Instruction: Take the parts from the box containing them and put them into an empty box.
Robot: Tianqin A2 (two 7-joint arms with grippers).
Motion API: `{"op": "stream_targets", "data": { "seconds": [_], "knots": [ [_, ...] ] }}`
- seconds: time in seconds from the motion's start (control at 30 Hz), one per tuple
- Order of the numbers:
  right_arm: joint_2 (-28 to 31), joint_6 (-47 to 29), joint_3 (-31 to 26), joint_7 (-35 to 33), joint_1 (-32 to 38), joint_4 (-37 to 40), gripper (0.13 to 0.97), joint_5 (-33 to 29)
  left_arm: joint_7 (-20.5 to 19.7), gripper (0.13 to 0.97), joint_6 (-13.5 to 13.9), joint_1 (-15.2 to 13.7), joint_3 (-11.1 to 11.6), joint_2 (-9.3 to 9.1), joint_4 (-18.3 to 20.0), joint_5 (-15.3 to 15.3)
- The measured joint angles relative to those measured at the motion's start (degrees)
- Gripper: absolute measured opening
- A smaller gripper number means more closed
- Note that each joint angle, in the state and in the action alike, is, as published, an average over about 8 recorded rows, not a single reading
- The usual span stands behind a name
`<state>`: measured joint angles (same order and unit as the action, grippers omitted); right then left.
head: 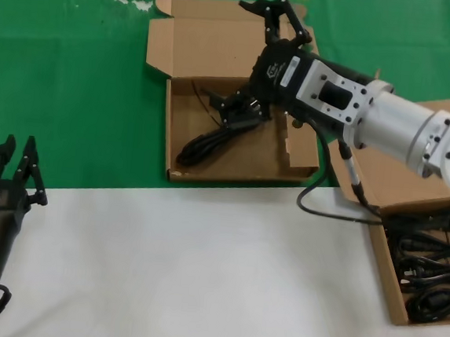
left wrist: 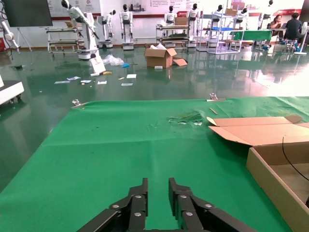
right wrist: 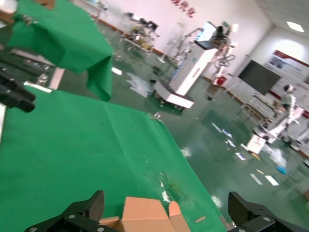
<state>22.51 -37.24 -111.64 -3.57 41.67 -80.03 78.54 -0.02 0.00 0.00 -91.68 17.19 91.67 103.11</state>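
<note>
The right gripper is hanging over the far box in the upper middle of the head view, its black fingers spread wide and gripping nothing. The right wrist view agrees: two dark fingertips are sitting far apart at the bottom corners of that frame, with a plain brown flap showing between them.

Below the silver and black wrist, that box is lying open, shallow brown cardboard with a flat matte lid folded back toward the top of the frame. One part, a power cord, is lying inside it: a long, thin, glossy black looped bundle running diagonally from the box's lower left up toward the wrist housing, which is hiding its upper end. It is resting on the box floor, beneath and just to the left of the gripper, apart from the fingers.

At the right edge, the box containing them is sitting on the white tabletop, packed with more tangled black cords.

In the lower left corner the left gripper is parked over the white surface at the edge of the green cloth, fingers nearly together, holding nothing.
</note>
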Motion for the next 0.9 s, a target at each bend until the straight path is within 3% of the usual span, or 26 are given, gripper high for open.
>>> {"op": "stream_targets", "data": {
  "seconds": [0.2, 0.3, 0.43, 0.9],
  "knots": [
    [-0.5, 3.4, 1.8, 0.3, -3.7, -1.0, 0.908, 2.2, 0.0, 0.289, 0.0, 0.0, 0.0, 0.00, 0.0, 0.0],
    [-0.7, 5.0, 2.7, 0.5, -5.6, -1.6, 0.908, 3.3, 0.0, 0.337, 0.0, 0.0, 0.0, 0.00, 0.0, 0.0],
    [-1.0, 7.3, 3.9, 0.7, -8.1, -2.3, 0.929, 4.8, 0.0, 0.337, 0.0, 0.0, 0.0, 0.00, 0.0, 0.0],
    [-2.2, 15.2, 8.1, 1.5, -17.0, -4.7, 0.966, 10.0, 0.0, 0.661, 0.0, 0.0, 0.0, 0.00, 0.0, 0.0]
  ]
}}
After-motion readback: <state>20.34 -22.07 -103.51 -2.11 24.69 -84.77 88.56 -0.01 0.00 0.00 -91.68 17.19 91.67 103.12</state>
